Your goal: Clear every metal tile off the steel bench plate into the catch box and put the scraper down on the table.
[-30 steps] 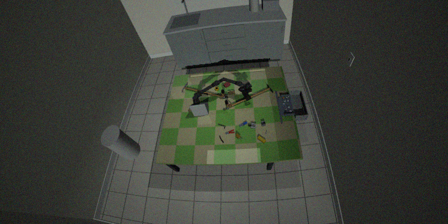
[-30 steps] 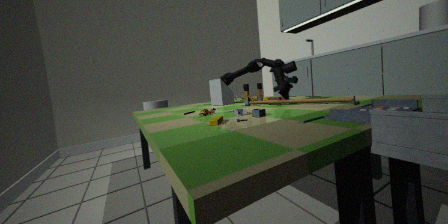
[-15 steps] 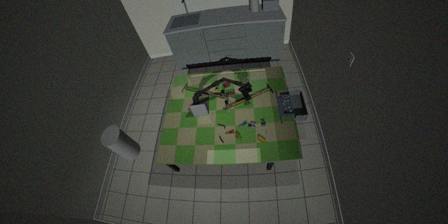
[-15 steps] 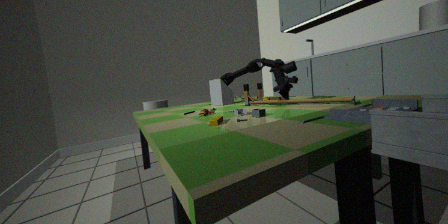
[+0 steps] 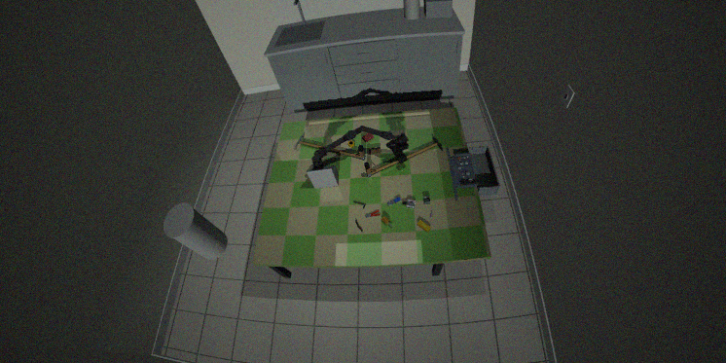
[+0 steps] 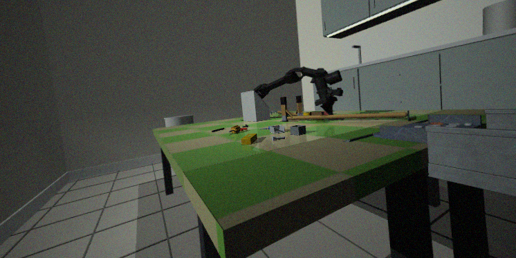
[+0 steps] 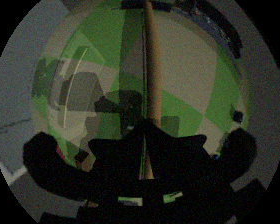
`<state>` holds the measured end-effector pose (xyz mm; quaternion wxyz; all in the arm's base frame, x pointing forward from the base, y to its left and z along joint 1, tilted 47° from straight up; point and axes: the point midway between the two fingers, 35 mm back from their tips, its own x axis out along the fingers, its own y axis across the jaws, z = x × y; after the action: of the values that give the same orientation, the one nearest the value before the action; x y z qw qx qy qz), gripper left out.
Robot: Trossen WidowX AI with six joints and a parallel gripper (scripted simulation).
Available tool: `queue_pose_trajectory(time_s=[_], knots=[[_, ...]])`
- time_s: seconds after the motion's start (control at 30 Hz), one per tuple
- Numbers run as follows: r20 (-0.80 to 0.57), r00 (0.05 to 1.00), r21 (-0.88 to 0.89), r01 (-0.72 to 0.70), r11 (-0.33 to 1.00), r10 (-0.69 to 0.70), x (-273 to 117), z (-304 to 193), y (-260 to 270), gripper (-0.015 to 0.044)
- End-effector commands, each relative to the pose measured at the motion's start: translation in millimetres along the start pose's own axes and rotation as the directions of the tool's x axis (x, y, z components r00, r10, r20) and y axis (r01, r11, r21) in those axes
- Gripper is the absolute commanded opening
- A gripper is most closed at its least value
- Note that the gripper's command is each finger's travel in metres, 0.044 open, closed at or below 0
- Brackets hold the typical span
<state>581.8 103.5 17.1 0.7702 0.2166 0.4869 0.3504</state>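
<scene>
The steel bench plate [image 5: 469, 182] [image 6: 400, 131] stands at the table's right edge with several small metal tiles [image 5: 463, 167] on it. The dark catch box [image 5: 488, 190] [image 6: 469, 151] adjoins its outer end. A long wooden-handled tool [image 5: 421, 150] [image 6: 371, 115] [image 7: 153, 75], apparently the scraper, lies diagonally; its dark head is toward the plate and its black-topped upright grip [image 6: 283, 101] is at the other end. My gripper [image 5: 401, 160] [image 6: 329, 112] [image 7: 143, 121] is shut, low over the middle of the handle, away from the upright grip. Whether the tips touch the handle is hidden.
A second long-handled tool [image 5: 318, 146] lies to the left, its upright grip near the first one's. A red block [image 5: 367, 137] is behind them. Pliers [image 5: 372, 214], a yellow block [image 5: 423, 224] [image 6: 249, 139] and a grey block [image 5: 425, 197] [image 6: 297, 130] are in front.
</scene>
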Motion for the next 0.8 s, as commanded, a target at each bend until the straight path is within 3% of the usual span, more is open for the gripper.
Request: queue_pose_trajectory(time_s=[0.0,0.53,0.77], knots=[[-0.017,1.0,0.008,-0.002,1.0,0.002,8,-6,-3,0.0],[-0.017,1.0,0.008,-0.002,1.0,0.002,8,-6,-3,0.0],[0.009,1.0,-0.003,0.002,1.0,-0.002,-20,4,0,0.0]])
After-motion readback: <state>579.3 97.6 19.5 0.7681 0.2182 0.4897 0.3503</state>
